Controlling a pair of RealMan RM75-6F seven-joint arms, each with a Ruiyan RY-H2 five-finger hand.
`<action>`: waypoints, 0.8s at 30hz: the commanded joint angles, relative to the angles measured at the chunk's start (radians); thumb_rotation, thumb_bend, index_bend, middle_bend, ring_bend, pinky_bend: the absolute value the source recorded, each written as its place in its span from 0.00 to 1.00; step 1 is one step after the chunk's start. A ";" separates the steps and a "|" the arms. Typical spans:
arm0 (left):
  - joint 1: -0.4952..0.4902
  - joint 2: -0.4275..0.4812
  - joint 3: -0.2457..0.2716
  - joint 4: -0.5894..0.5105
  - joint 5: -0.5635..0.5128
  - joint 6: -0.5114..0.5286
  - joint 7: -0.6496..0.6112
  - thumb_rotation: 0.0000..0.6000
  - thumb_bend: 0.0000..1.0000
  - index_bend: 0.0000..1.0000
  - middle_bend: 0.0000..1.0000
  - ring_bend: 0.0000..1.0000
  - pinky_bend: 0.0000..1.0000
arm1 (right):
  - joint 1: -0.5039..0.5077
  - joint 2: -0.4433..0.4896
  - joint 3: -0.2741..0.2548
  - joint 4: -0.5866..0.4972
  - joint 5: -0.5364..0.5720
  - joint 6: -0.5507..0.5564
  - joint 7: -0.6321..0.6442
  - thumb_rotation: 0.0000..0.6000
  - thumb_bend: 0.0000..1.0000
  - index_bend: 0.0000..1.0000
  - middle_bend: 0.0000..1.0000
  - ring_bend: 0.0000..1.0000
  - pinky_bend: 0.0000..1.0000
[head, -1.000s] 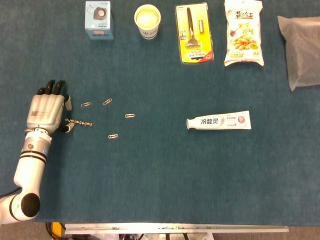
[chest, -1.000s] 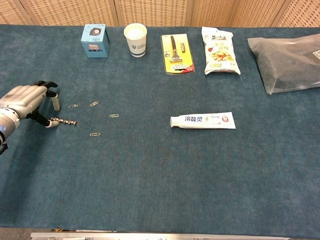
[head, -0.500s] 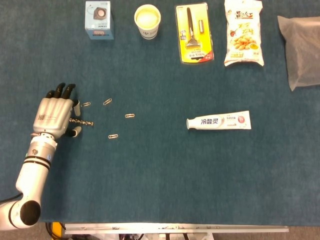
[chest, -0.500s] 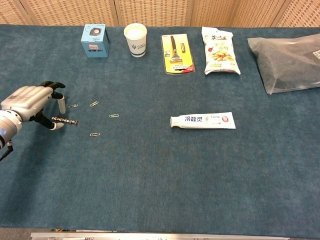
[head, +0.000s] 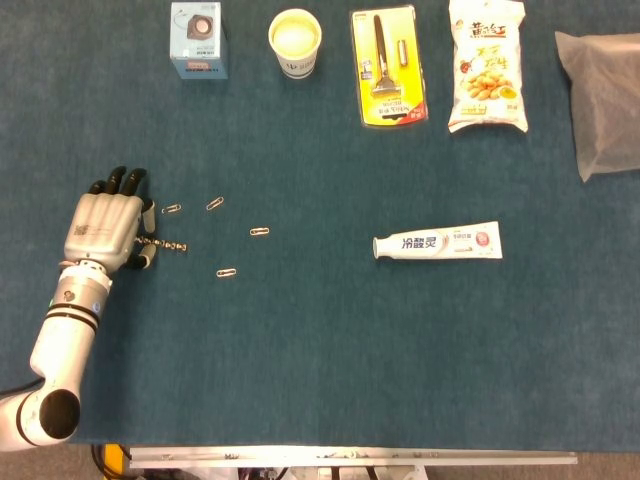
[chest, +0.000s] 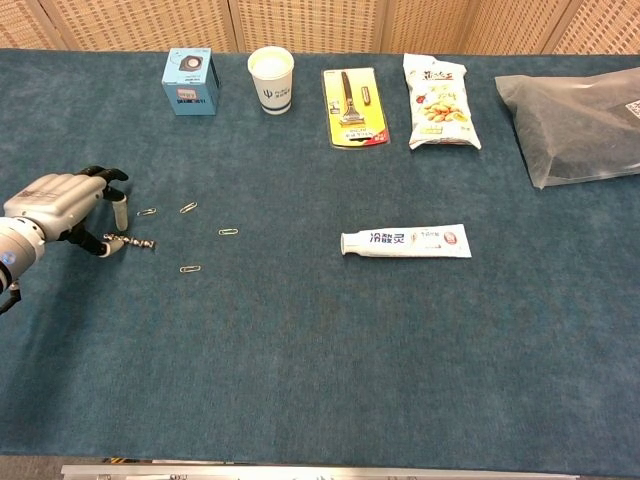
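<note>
My left hand (head: 103, 225) (chest: 55, 205) hovers low over the table's left side, fingers apart and arched downward. A small twisted metal bit (head: 166, 244) (chest: 135, 241) lies flat on the cloth, with its left end under the hand, between the thumb and the fingertips. The thumb tip (chest: 106, 246) touches or nearly touches that end; no firm pinch shows. Several paper clips lie scattered just right of the hand, the closest (head: 172, 209) near the fingertips, another (head: 226, 272) below the bit. My right hand appears in neither view.
Along the far edge stand a blue box (head: 197, 40), a paper cup (head: 295, 42), a yellow razor pack (head: 388, 67), a snack bag (head: 486, 65) and a grey plastic bag (head: 605, 100). A toothpaste tube (head: 437, 241) lies right of centre on the blue cloth.
My left hand moved right over the bit's left end, then eased back slightly. The bit looks nudged a little to the right. Nothing else moved.
</note>
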 joint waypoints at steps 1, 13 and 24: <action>-0.002 0.001 0.002 -0.002 -0.002 0.000 0.001 1.00 0.35 0.48 0.10 0.00 0.16 | 0.000 0.000 0.000 0.000 0.001 -0.001 0.000 1.00 0.33 0.25 0.17 0.14 0.33; -0.008 0.004 0.016 0.000 -0.020 0.005 0.017 1.00 0.37 0.48 0.10 0.00 0.16 | -0.001 0.001 -0.001 0.000 -0.003 0.002 0.002 1.00 0.33 0.25 0.17 0.14 0.33; -0.005 0.024 0.025 -0.017 -0.015 0.022 0.014 1.00 0.37 0.48 0.10 0.00 0.16 | 0.001 -0.001 -0.004 0.000 -0.006 -0.002 -0.003 1.00 0.33 0.25 0.17 0.14 0.33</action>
